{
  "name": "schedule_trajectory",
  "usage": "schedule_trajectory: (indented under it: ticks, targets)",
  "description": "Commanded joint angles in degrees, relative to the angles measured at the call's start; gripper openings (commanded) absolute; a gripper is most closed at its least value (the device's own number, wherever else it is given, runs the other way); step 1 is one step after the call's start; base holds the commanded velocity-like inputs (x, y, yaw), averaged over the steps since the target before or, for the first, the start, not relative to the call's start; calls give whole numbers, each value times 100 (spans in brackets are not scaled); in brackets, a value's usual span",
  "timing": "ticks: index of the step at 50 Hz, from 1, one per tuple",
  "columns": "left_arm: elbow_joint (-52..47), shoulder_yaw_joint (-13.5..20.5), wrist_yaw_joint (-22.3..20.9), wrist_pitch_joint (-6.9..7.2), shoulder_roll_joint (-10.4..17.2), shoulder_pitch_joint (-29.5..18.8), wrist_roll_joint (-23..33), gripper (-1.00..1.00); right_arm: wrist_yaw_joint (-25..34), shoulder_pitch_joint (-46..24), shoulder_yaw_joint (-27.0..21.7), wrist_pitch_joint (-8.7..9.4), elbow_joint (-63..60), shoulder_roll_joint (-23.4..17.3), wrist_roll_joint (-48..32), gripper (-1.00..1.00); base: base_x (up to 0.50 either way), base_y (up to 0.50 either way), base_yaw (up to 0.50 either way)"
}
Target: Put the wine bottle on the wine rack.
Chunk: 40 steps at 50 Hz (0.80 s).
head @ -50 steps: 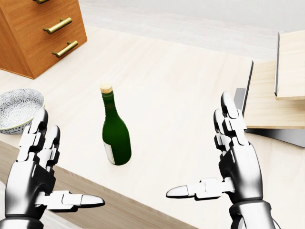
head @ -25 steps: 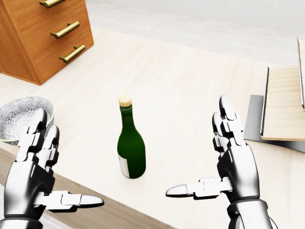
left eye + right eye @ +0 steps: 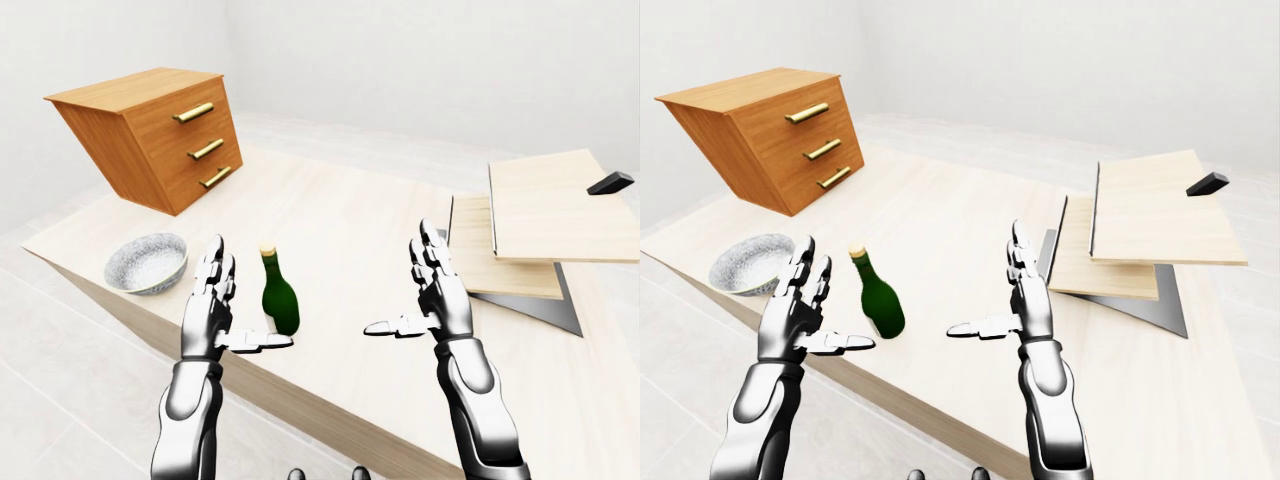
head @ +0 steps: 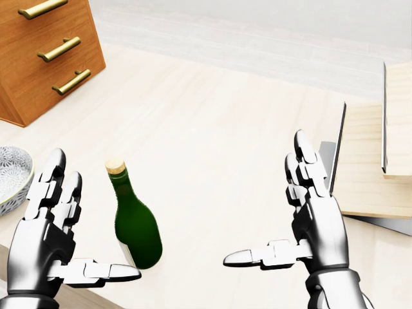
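chrome fingers (image 4: 56,168) of the left hand (image 4: 48,235) are spread wide, thumb pointing toward the head view's middle, gripping nothing; the right hand (image 4: 309,215) mirrors it, fingers splayed and thumb reaching left, also empty. between the two hands, nearer the left one, the green wine bottle (image 4: 134,222) stands upright on the pale wooden bench (image 4: 212,122), its cork on top, apart from both hands. at the left edge of the head view a patterned bowl (image 3: 147,263) rests on the bench, with a wooden drawer chest (image 3: 155,135) with brass handles beyond it toward the top left. the wine rack (image 3: 540,235), made of tilted pale boards on a dark base, sits at the right.
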Motion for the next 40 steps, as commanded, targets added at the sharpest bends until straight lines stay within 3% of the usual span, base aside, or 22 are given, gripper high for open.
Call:
schedule_trajectory:
  ticks: [1, 25, 31, 40]
  targets:
    - [-15, 12, -8, 0, 6, 23, -6, 100, -11, 12, 83, 0, 21, 15, -69, 100, 0, 0, 0]
    - [85, 61, -23, 0, 7, 7, -29, 100, 3, 89, 200, 0, -130, 10, -143, 100, 0, 0, 0]
    - [137, 74, -30, 0, 16, -13, -41, 100, -51, 64, 149, 0, -69, 40, -103, 100, 42, 19, 0]
    - [238, 217, -29, 0, 70, -100, -112, 100, -56, -66, 276, 0, 83, 42, -243, 100, 0, 0, 0]
